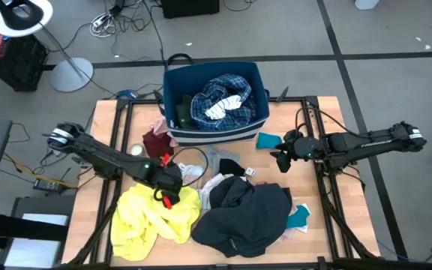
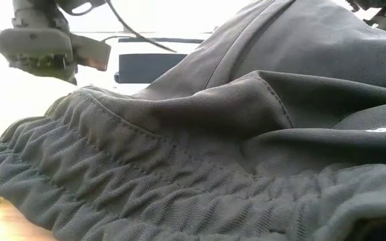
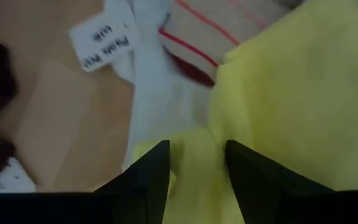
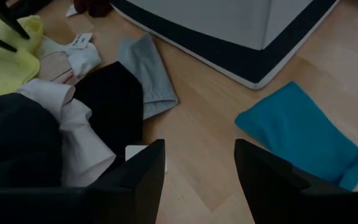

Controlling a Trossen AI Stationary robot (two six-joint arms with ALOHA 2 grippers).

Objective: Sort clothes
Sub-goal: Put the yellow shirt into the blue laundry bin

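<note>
Left gripper (image 1: 172,193): fingers apart, low over the crumpled yellow garment (image 1: 150,217) near the bench's front-left corner. Right gripper (image 1: 283,161): fingers spread, empty, beside the folded teal cloth (image 4: 303,134).

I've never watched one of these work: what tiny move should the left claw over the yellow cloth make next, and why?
Probably shut. The left gripper is open with a fold of the yellow garment between its fingers, so closing should catch it for lifting.

white garment tag (image 3: 104,38), handwriting too blurred to read
</note>
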